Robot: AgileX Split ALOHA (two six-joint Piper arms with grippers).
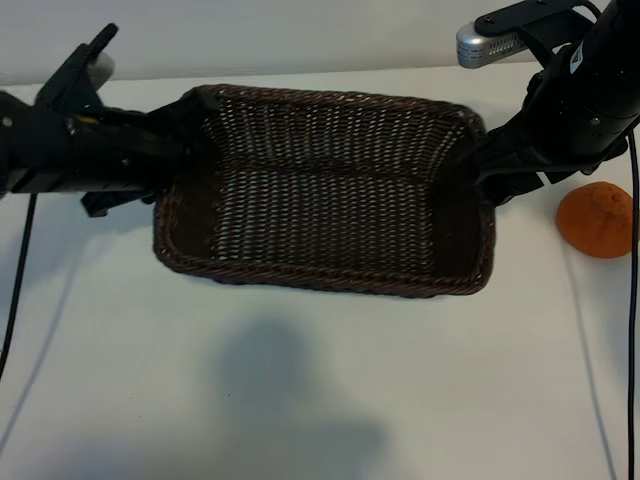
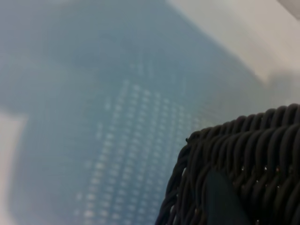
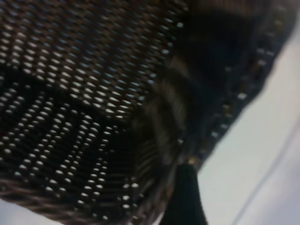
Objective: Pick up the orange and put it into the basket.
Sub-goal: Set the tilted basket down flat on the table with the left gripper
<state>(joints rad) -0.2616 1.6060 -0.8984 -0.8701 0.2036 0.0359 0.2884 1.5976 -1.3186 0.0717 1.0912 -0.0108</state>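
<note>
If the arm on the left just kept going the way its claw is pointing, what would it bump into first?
Most likely the basket. The left gripper sits at the basket's left end, angled down toward it, and its wrist view shows the woven rim right in front. The orange lies far off, beyond the other end.

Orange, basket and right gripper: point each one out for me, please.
orange (image 1: 596, 219): exterior view, middle of its dimpled skin.
basket (image 1: 300, 277): exterior view, braided rim on the near side.
right gripper (image 1: 487, 182): exterior view, tip at the basket's right end wall.
</note>
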